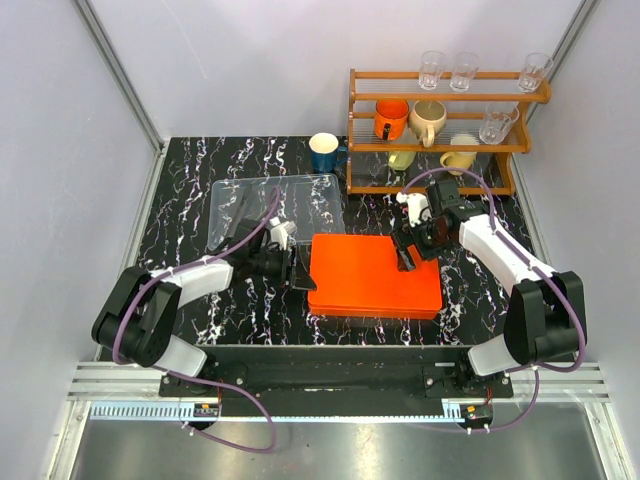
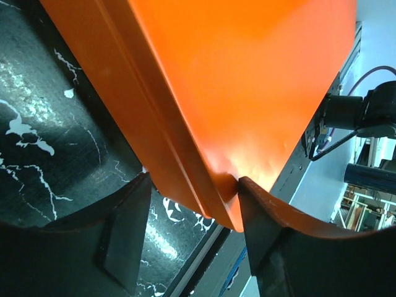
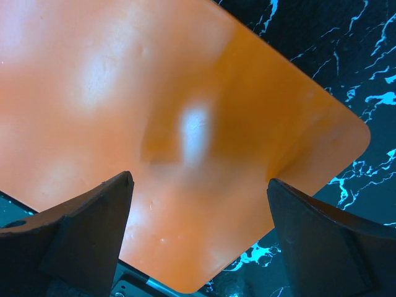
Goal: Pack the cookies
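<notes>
My left pincer straddles the left rim of the orange box, one finger touching its top, though I cannot tell if it grips, my right pincer gapes wide above the box's far right part, and the cookies are hidden from me.

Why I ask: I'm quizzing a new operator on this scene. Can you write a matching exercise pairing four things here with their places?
Things:
1. orange box
2. blue mug
3. clear plastic tray
4. three glasses

Places:
A. top shelf of the wooden rack
B. middle of the table, nearest the arms
C. back of the table, just left of the rack
D. left half of the table, behind the box's left end

Pairs: 1-B, 2-C, 3-D, 4-A
</notes>
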Robot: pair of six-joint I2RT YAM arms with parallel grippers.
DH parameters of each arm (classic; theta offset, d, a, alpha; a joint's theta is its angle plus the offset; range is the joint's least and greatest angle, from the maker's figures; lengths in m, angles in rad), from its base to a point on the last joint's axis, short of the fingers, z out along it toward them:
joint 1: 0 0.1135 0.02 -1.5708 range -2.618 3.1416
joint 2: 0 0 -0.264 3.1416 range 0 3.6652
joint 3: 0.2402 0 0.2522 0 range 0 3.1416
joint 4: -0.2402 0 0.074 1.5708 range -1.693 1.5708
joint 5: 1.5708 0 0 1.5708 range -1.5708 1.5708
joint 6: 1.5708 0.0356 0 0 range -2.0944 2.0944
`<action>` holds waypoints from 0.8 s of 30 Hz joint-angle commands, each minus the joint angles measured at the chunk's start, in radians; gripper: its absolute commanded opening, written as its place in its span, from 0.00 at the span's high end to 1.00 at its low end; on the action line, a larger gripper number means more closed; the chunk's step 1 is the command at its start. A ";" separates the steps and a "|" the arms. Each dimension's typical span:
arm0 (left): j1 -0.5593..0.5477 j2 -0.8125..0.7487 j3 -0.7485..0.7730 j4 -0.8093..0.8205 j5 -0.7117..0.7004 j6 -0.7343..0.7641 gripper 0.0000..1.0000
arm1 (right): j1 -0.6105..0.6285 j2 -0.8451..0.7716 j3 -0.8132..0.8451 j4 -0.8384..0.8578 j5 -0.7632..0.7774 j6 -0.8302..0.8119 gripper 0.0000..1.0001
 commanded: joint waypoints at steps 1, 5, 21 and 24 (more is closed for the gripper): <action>-0.014 -0.032 -0.028 -0.066 -0.138 0.089 0.37 | 0.023 -0.034 -0.014 0.010 0.022 -0.024 0.02; -0.011 -0.072 -0.021 -0.083 -0.149 0.103 0.32 | 0.046 -0.057 -0.027 0.021 0.031 -0.027 0.03; -0.012 -0.096 -0.064 -0.005 0.003 0.050 0.15 | 0.140 0.027 -0.030 0.021 0.178 -0.017 0.04; -0.022 -0.086 -0.071 0.038 0.021 0.028 0.13 | 0.157 0.055 -0.030 0.027 0.207 -0.017 0.04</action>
